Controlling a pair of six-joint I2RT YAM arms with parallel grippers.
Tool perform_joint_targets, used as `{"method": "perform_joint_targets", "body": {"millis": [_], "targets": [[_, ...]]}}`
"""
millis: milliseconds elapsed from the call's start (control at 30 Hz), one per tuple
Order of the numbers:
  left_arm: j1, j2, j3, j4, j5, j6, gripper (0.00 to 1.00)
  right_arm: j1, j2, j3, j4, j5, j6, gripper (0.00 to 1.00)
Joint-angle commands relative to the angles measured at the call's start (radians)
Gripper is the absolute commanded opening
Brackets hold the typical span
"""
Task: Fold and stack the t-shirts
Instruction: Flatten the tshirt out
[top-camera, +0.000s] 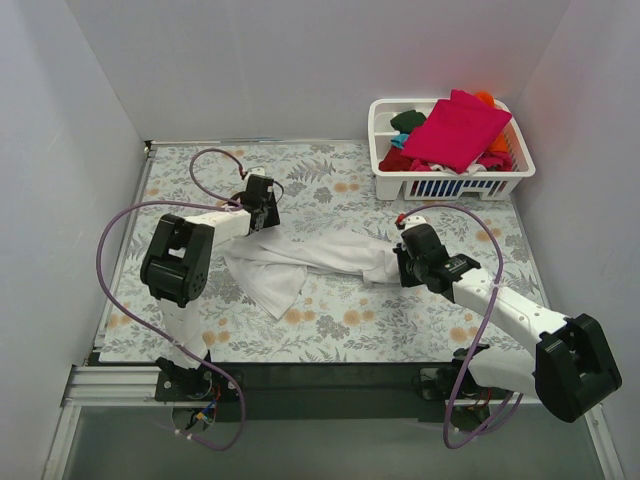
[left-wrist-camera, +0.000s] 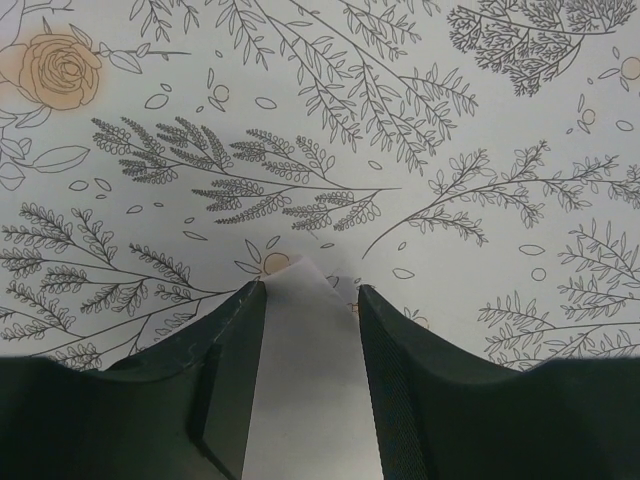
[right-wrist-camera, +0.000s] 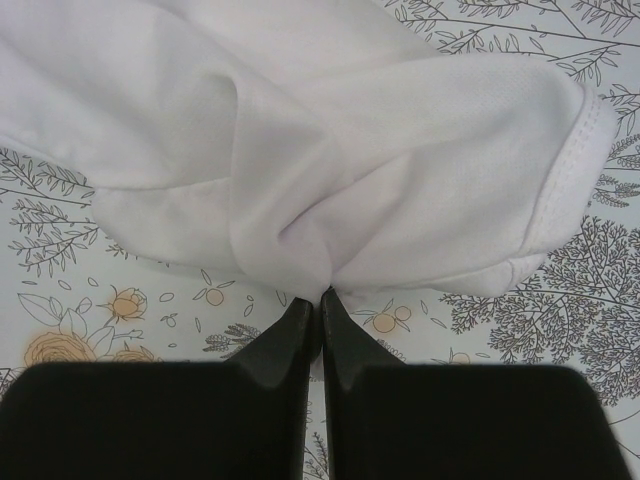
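Left claw (left-wrist-camera: 310, 290) is closing on the white t-shirt (top-camera: 300, 262) and right claw pinches it; the right's thin nip may slip if pulled.

High view over the table (top-camera: 330, 330); two close downward wrist views; white t-shirt (top-camera: 300, 262) in all.

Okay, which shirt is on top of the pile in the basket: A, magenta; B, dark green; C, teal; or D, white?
A: the magenta shirt lies spread across the top of the pile in the basket, while the white shirt lies outside it.
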Motion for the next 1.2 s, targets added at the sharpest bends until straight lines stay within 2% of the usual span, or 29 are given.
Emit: {"method": "perform_joint_targets", "body": {"millis": [0, 100, 200, 233, 500, 600, 833, 933, 1167], "targets": [[-0.002, 0.011, 0.030, -0.027, -0.026, 0.021, 0.40, 0.004, -0.001, -0.012, 0.035, -0.011, 0.007, 0.01], [0.000, 0.012, 0.032, -0.036, -0.031, 0.030, 0.38, 0.004, -0.001, -0.016, 0.039, -0.012, 0.009, 0.01], [-0.002, 0.009, 0.029, -0.039, -0.033, 0.035, 0.19, 0.004, 0.003, -0.016, 0.044, -0.018, 0.010, 0.01], [-0.002, 0.005, 0.027, -0.039, -0.036, 0.035, 0.00, 0.004, 0.004, -0.013, 0.046, -0.021, 0.010, 0.01], [0.009, -0.116, 0.003, -0.036, -0.134, 0.046, 0.00, 0.006, 0.019, 0.103, 0.044, 0.003, 0.000, 0.01], [0.049, -0.219, -0.034, -0.015, -0.142, 0.041, 0.00, 0.006, 0.016, 0.157, 0.039, 0.037, -0.006, 0.01], [0.219, -0.463, -0.187, 0.025, -0.154, 0.046, 0.00, 0.003, 0.029, 0.324, 0.012, 0.075, -0.037, 0.01], [0.244, -0.543, -0.244, 0.039, -0.161, 0.044, 0.00, 0.003, 0.019, 0.349, -0.016, 0.077, -0.045, 0.01], [0.258, -0.693, -0.309, 0.061, -0.169, 0.047, 0.00, 0.003, -0.143, 0.360, -0.144, 0.089, -0.054, 0.01]]}}
